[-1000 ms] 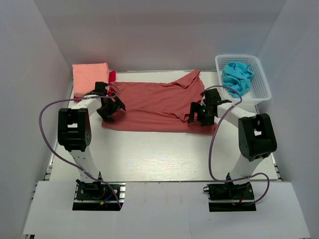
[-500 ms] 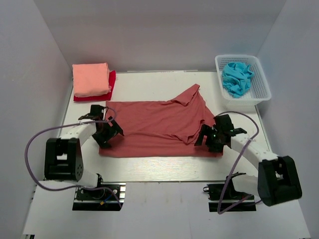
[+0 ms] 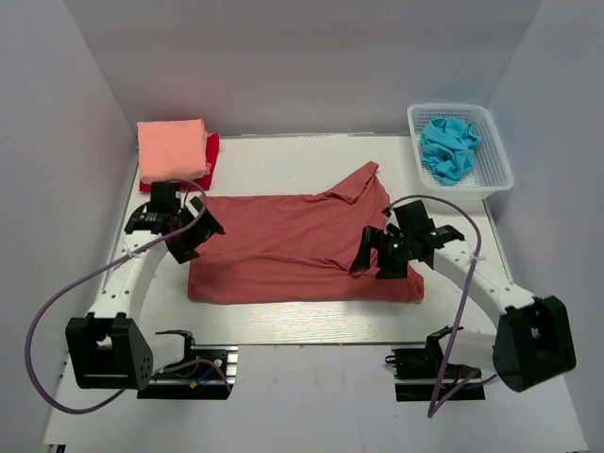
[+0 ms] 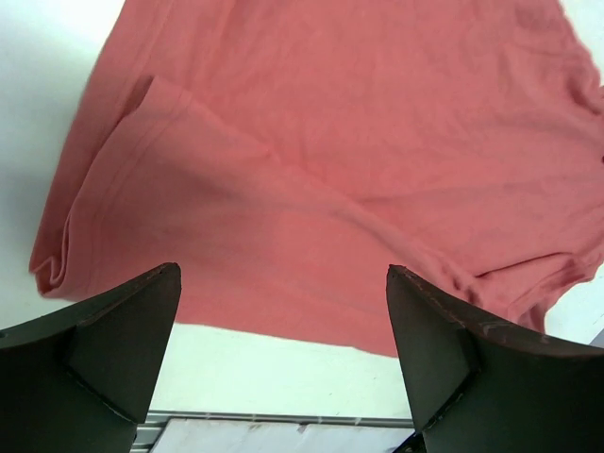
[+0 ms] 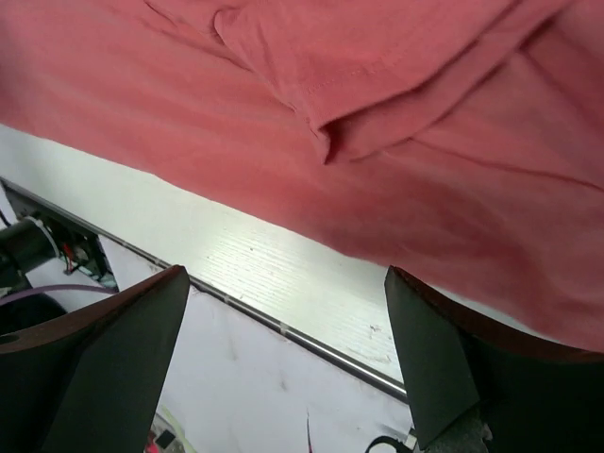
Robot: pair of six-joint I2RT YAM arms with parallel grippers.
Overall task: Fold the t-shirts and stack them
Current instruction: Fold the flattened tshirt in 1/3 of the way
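Observation:
The large brick-red t-shirt (image 3: 293, 245) lies spread on the white table, its right side folded over into a flap toward the back right. It fills the left wrist view (image 4: 359, 151) and the right wrist view (image 5: 377, 113). My left gripper (image 3: 186, 238) is open and empty above the shirt's left edge. My right gripper (image 3: 377, 260) is open and empty above the shirt's right part. A folded salmon-pink t-shirt (image 3: 172, 149) rests on a folded bright red t-shirt (image 3: 211, 151) at the back left.
A white mesh basket (image 3: 495, 159) with crumpled blue cloth (image 3: 448, 146) stands at the back right. Grey walls close in the table on three sides. The table's front metal edge (image 5: 283, 326) shows in the right wrist view.
Both grippers have risen from the brick-red shirt. Both moved toward the front over the shirt. The shirt now lies nearer the front.

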